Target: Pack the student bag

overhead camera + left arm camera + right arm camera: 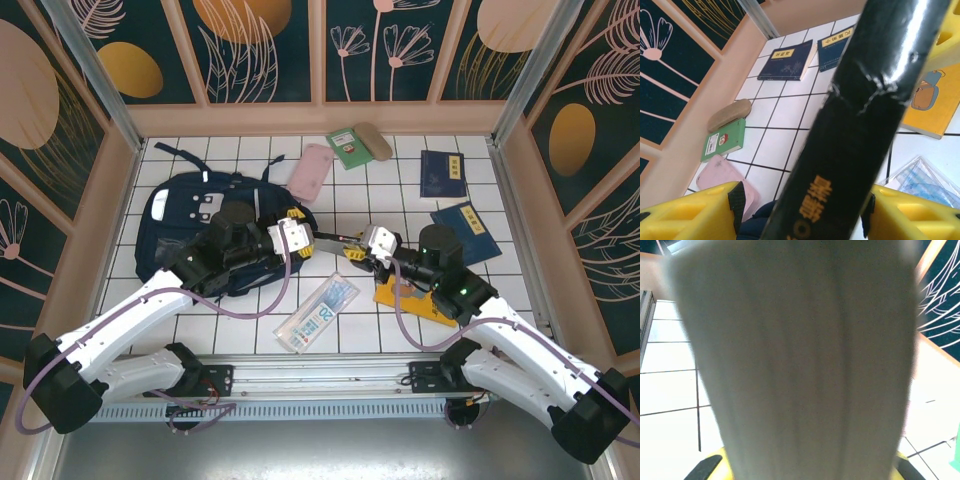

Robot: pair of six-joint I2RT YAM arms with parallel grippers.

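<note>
Left pincer (298, 233) and right pincer (354, 246) both clasp the dark book (328, 240) (long axis spanning them); the student bag (170, 215) lies left, beside the left pincer.

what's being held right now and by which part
A thin black book with gold lettering: the left gripper clamps its spine, the right gripper its pale page edge.

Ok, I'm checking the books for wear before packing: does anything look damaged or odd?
Yes. The black book clamped in the left gripper has a cracked, scuffed patch across its spine, where the glossy covering looks creased and chipped. Nothing else stands out.
</note>
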